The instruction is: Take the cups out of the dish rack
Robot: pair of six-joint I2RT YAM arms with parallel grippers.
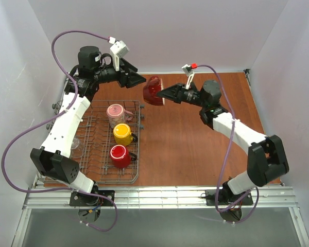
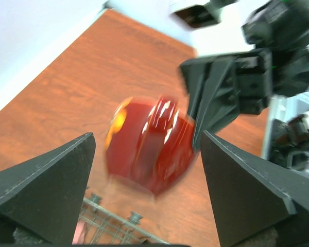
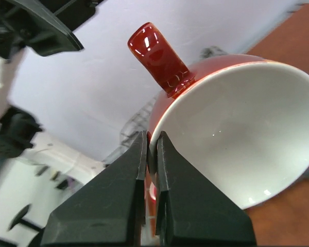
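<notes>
My right gripper [image 1: 162, 95] is shut on the rim of a glossy dark red mug [image 1: 153, 90] with a white inside [image 3: 237, 134], held in the air on its side past the far right corner of the dish rack [image 1: 95, 172]. My left gripper [image 1: 140, 78] is open and empty just left of that mug, which shows blurred beyond its spread fingers [image 2: 149, 149]. In the rack stand a pink mug [image 1: 115, 111], a yellow mug [image 1: 122, 133] and a second red mug [image 1: 119, 155]. A clear tumbler [image 1: 75, 144] shows partly behind the left arm. No white cup is in view.
The rack lies at the left of the brown table [image 1: 195, 149]. White walls close in the back and both sides. The rack's far corner shows at the bottom of the left wrist view [image 2: 116, 226].
</notes>
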